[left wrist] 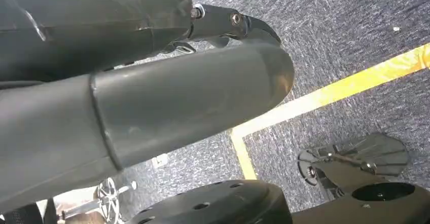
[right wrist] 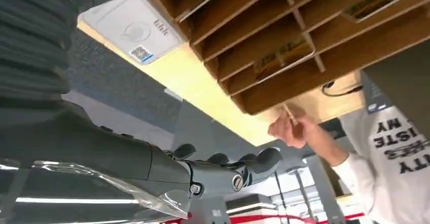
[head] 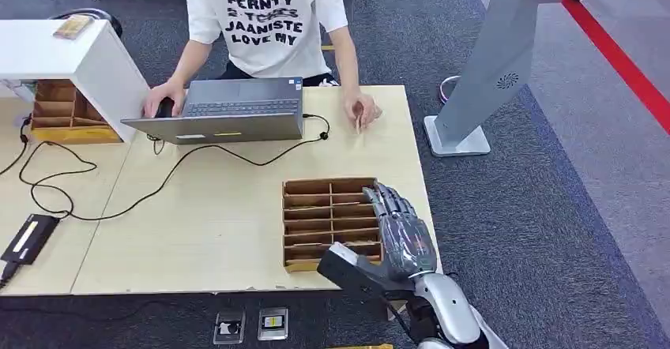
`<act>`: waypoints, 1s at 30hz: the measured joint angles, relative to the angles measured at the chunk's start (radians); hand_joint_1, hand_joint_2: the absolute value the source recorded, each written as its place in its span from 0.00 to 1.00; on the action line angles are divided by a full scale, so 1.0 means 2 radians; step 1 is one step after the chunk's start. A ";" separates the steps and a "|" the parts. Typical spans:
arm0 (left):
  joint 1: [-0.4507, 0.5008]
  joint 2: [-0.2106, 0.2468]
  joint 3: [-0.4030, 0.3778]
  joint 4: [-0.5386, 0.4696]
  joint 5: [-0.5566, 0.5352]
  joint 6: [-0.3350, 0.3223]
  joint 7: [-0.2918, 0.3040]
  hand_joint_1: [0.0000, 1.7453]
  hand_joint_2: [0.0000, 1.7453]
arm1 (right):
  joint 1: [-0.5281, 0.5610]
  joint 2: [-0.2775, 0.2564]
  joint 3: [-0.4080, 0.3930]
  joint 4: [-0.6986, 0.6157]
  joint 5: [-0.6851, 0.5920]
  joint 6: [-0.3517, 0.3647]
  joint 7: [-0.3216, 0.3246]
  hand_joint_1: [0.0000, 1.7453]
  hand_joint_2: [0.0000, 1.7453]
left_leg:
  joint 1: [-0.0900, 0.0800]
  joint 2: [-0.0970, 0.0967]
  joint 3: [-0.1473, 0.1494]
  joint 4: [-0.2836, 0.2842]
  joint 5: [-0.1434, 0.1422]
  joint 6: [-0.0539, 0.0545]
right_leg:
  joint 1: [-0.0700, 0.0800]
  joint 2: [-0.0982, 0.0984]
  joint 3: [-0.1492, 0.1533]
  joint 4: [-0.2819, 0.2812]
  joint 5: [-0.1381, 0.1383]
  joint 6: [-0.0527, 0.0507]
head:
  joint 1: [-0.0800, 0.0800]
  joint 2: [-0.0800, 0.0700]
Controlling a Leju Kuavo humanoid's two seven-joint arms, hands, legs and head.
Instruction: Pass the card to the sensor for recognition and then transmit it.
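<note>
My right hand (head: 399,234) hovers over the right end of a wooden slotted card box (head: 328,221) on the table, fingers stretched out and holding nothing. In the right wrist view its fingers (right wrist: 228,171) are empty, and a white card sensor (right wrist: 133,31) lies by the box (right wrist: 263,36) near the table edge. Cards (right wrist: 284,57) sit in some slots. Across the table a person's hand (head: 362,112) pinches a small card (head: 358,121). My left hand (left wrist: 192,97) hangs beside my body above the floor, holding nothing.
A person sits at an open laptop (head: 229,110) at the far edge of the table (head: 197,223), with a black cable trailing left. A second wooden box (head: 63,112) and a white shelf (head: 71,53) stand far left. A grey kiosk stand (head: 490,65) rises right of the table.
</note>
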 joint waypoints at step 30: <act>0.000 0.000 0.003 0.000 -0.005 0.000 -0.003 0.00 0.00 | -0.018 0.005 0.027 0.047 -0.021 -0.022 0.015 0.29 1.00 | 0.000 0.000 0.000 0.000 0.000 0.000 | 0.000 0.000 0.000 0.000 0.000 0.000 | 0.000 0.000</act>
